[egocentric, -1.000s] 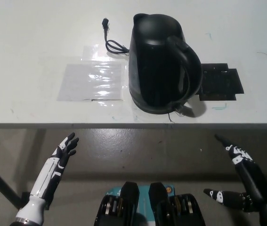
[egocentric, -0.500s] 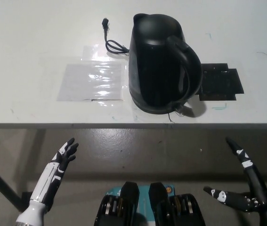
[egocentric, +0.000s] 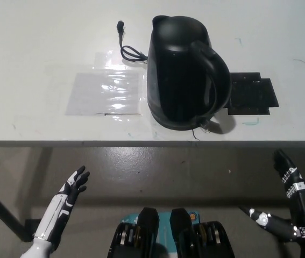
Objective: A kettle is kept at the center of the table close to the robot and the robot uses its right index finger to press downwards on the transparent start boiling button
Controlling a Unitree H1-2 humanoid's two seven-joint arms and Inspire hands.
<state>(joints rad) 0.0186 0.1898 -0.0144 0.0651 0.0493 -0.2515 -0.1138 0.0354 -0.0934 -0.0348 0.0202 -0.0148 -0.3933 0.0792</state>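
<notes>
A black kettle [egocentric: 185, 72] stands upright on the white table [egocentric: 44, 43], near its front edge at the centre, handle turned to the right. A small clear button [egocentric: 204, 126] shows at the base of the handle. My black right hand [egocentric: 289, 207] is low at the bottom right, below the table edge and well clear of the kettle, open with fingers spread. My white left hand [egocentric: 72, 185] rests at the lower left, below the table edge, open.
The kettle's black cord and plug [egocentric: 126, 43] lie behind it to the left. A clear plastic sheet [egocentric: 105, 92] lies flat left of the kettle. A black flat patch [egocentric: 252, 92] lies to its right. Grey floor [egocentric: 157, 172] shows below the table.
The left hand has dropped slightly lower in the picture and away from the table edge; the right hand has moved rightwards. The kettle has not moved.
</notes>
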